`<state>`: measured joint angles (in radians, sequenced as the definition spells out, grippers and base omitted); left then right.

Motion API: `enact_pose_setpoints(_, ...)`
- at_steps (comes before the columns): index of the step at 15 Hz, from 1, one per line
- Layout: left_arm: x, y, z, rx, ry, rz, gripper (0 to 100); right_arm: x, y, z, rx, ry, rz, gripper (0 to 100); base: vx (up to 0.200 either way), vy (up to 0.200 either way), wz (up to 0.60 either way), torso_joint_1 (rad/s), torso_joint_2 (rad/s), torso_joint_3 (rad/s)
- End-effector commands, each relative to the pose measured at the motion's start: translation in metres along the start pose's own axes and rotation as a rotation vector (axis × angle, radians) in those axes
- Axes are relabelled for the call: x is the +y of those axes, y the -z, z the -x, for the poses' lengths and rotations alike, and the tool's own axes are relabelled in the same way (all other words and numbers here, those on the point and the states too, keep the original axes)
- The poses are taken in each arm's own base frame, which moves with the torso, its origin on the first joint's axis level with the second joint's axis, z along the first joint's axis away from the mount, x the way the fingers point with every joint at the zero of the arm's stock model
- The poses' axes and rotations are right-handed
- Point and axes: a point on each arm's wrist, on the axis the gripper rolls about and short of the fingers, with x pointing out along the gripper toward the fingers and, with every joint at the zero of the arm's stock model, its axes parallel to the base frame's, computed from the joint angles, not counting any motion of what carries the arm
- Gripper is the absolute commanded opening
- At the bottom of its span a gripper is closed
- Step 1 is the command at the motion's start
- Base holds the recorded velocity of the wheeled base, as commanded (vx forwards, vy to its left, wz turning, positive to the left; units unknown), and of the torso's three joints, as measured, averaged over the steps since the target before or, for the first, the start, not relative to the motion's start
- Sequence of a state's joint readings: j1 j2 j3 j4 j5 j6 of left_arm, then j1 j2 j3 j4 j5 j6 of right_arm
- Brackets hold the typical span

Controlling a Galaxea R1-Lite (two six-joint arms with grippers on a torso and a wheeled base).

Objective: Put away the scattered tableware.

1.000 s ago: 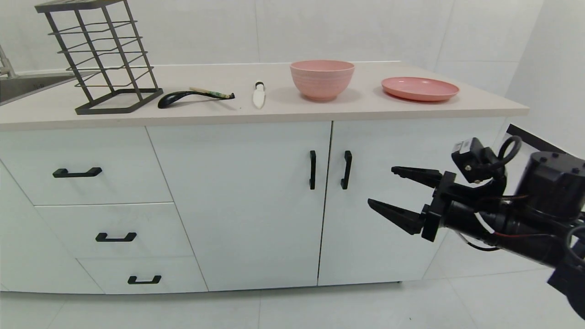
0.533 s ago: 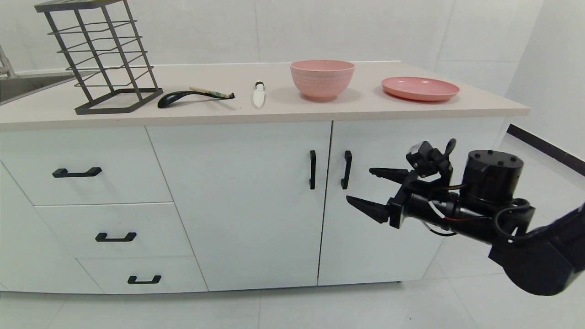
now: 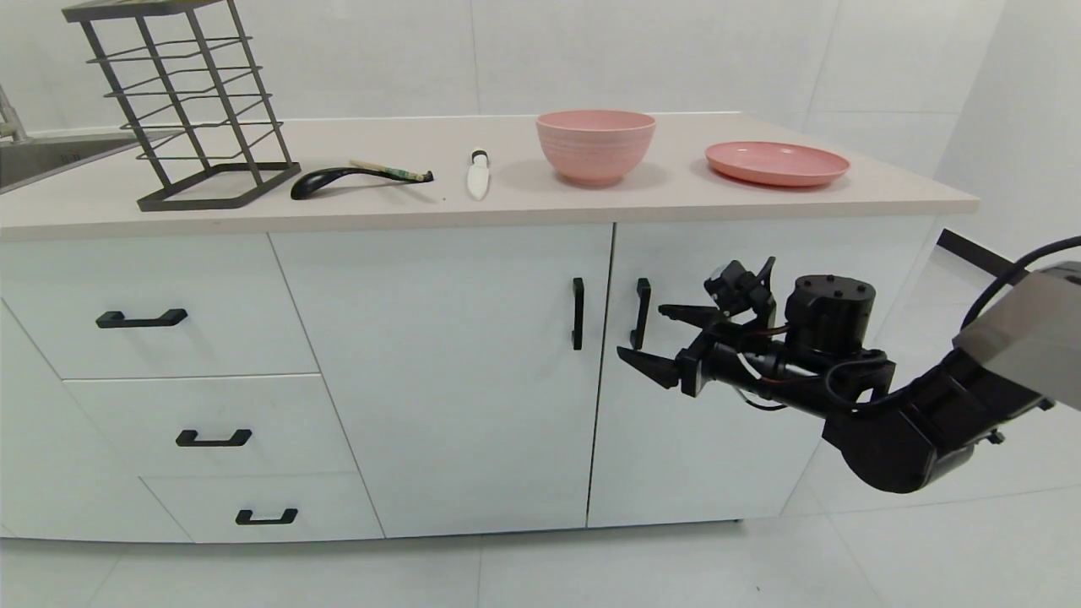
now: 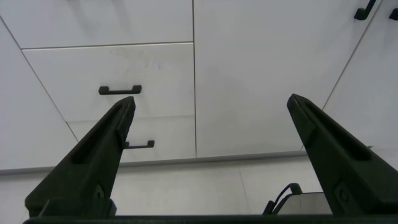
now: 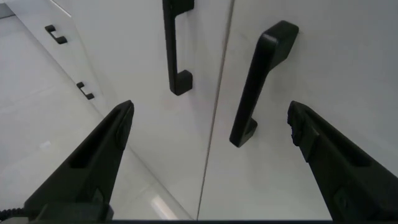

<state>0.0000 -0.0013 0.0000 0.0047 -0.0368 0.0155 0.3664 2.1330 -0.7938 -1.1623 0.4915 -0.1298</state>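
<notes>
Since a second ago the right end effector [image 3: 642, 332] has swung in from the 3 o'clock edge of the head view and now hangs just before the two black door handles [image 3: 578, 313] of the cabinet, below the tabletop [image 3: 676, 201]. Its fingers are spread wide and hold nothing. In the right wrist view the right-hand handle [image 5: 258, 81] stands between the fingers, not touched.

The left end effector [image 4: 211, 99] is likewise released and empty, facing the white drawer fronts and a drawer handle [image 4: 120, 90].

On the tabletop the pink bowl [image 3: 595, 145] stands upright near 12 o'clock, with the pink plate [image 3: 777, 162] well apart at its 3 o'clock. At the bowl's 9 o'clock lie a small white utensil [image 3: 478, 176], then the chopsticks [image 3: 387, 170] across the handle of a black spoon [image 3: 338, 179]. A black wire rack [image 3: 181, 101] stands at 10 o'clock, beside the sink [image 3: 51, 156].
</notes>
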Motion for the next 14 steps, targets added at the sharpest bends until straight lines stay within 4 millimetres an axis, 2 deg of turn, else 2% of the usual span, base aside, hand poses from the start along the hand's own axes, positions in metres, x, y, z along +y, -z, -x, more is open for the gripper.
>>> enact_pose_setpoints(1,0.000,0.000,0.000,0.001,0.000,0.000,100,-0.005,0.010,-0.008,-0.010,0.000,0.003,100,0.000,0.000,0.00,0.000,0.00,0.000)
enact_pose_setpoints(6,0.000,0.000,0.000,0.001,0.000,0.002,100,-0.007,0.019,-0.017,-0.035,-0.076,0.016,100,0.000,0.000,0.00,0.000,0.00,0.000)
enact_pose_setpoints(10,0.000,0.000,0.000,0.001,0.000,0.005,100,-0.010,0.015,-0.027,-0.067,-0.116,0.037,100,0.000,0.000,0.00,0.000,0.00,0.000)
enact_pose_setpoints(14,0.000,0.000,0.000,0.000,0.003,0.009,100,-0.008,0.015,-0.025,-0.080,-0.179,0.042,100,0.000,0.000,0.00,0.000,0.00,0.000)
